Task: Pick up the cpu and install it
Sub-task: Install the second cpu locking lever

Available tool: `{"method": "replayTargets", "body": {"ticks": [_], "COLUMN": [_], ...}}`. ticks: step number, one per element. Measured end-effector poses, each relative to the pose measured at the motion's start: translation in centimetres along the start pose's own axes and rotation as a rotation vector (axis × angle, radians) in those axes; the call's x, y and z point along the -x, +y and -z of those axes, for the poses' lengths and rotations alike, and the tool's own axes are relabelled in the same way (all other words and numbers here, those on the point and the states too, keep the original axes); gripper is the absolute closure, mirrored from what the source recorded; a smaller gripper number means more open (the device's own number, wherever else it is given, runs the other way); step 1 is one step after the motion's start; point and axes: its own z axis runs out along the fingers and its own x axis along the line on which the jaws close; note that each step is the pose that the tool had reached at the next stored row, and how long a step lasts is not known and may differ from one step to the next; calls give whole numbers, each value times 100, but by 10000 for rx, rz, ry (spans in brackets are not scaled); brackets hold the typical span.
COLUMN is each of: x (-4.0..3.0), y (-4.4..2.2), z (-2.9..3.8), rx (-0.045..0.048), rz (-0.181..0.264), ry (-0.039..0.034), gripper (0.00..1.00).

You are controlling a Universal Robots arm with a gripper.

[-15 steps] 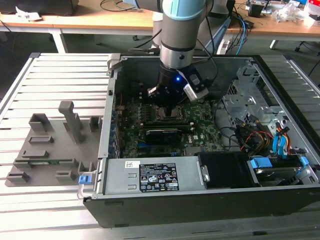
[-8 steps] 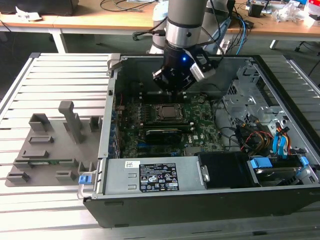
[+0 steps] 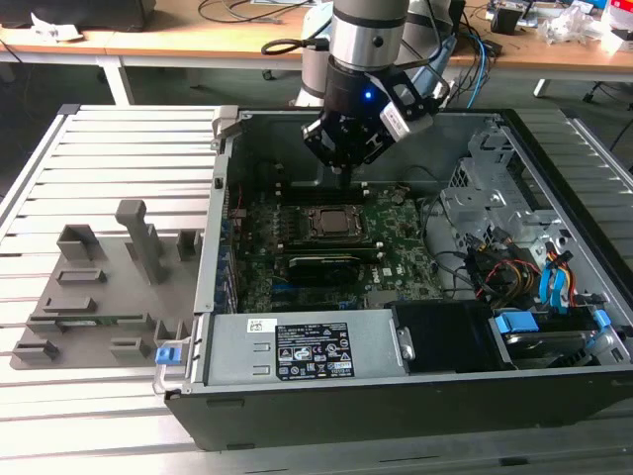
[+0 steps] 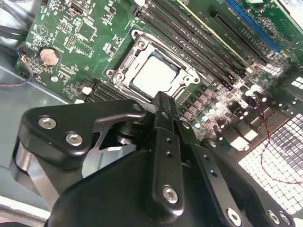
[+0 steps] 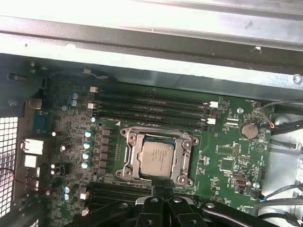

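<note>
In the exterior view, a grey fixture tray (image 3: pixel 94 297) with upright blocks lies on the slatted table (image 3: pixel 109 148) at the exterior view's left, just beside the open computer case (image 3: pixel 396 396). Inside the case the green motherboard (image 3: pixel 396 267) lies flat, with long black memory slots (image 3: pixel 321 267) across it. The cpu (image 3: pixel 331 221) sits in the socket frame (image 3: pixel 297 223) on the board; in both wrist views its silvery top (image 5: pixel 156 157) lies flat within the metal frame (image 5: pixel 130 161), with the memory slots (image 5: pixel 151 106) running alongside. The gripper (image 3: pixel 341 170) hangs above the board close to the socket, apart from the chip; in the second wrist view its fingers (image 4: pixel 163 106) are pressed together with nothing between them. At the exterior view's right, a drive cage (image 3: pixel 485 188) and coloured cables (image 3: pixel 514 272) fill the case.
</note>
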Motion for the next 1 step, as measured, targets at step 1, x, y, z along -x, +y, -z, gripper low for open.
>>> {"method": "replayTargets", "body": {"ticks": [1], "x": [0], "y": [0], "z": [0], "rx": [3], "rz": [1], "ry": [0], "gripper": [89]}}
